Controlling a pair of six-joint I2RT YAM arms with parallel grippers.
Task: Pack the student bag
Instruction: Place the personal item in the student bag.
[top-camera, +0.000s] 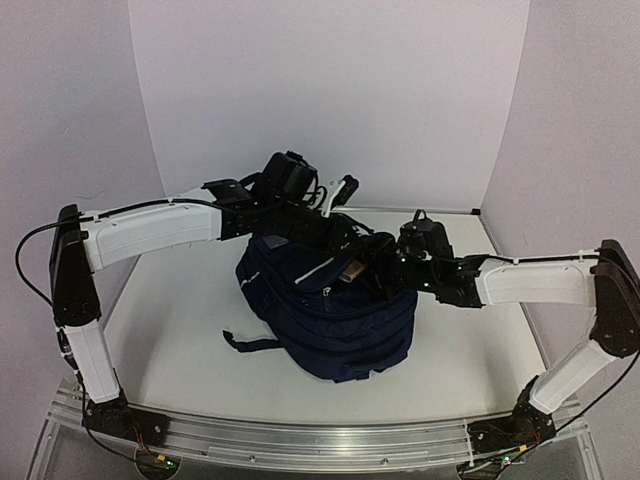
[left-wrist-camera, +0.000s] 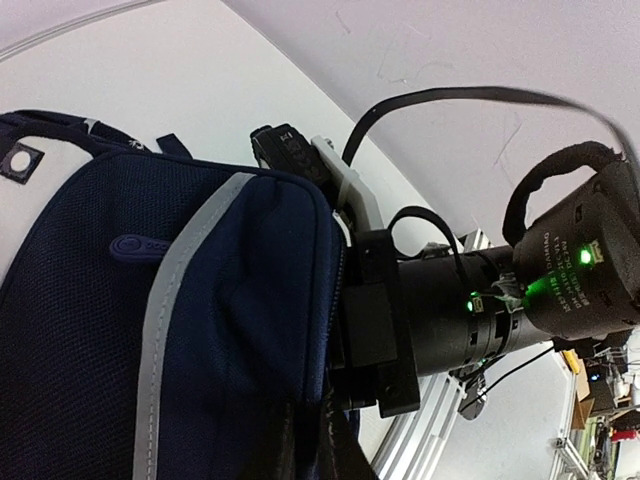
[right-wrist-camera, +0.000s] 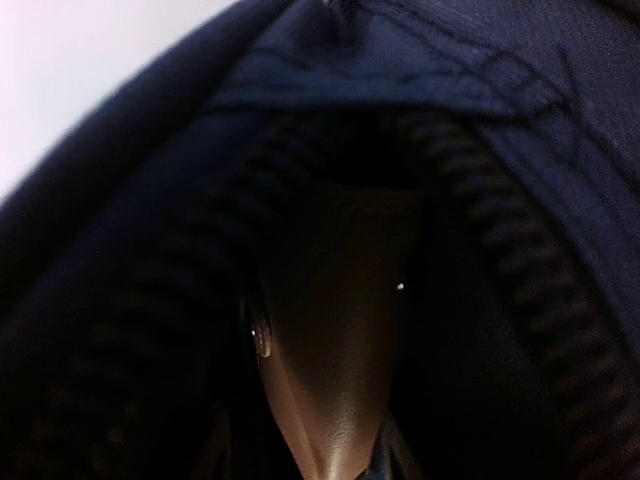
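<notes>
While both arms meet over the middle of the table (top-camera: 170, 330), I see the student bag (top-camera: 335, 325) lying there on its side, mouth turned toward the back wall and a black strap (top-camera: 250, 343) trailing off its left. My left gripper (top-camera: 338, 236) sits at the upper rim of the bag. Its wrist view is half filled with navy fabric and a grey stripe (left-wrist-camera: 185, 270), which hide the fingers, so I cannot tell whether those jaws are parted or clamped. My right gripper (top-camera: 374, 262) is pushed into the bag's mouth from the right. Its camera shows only dark lining, a curve of zip teeth (right-wrist-camera: 520, 230) and a glossy brown object (right-wrist-camera: 340, 370) inside. I cannot make out the state of those jaws either
</notes>
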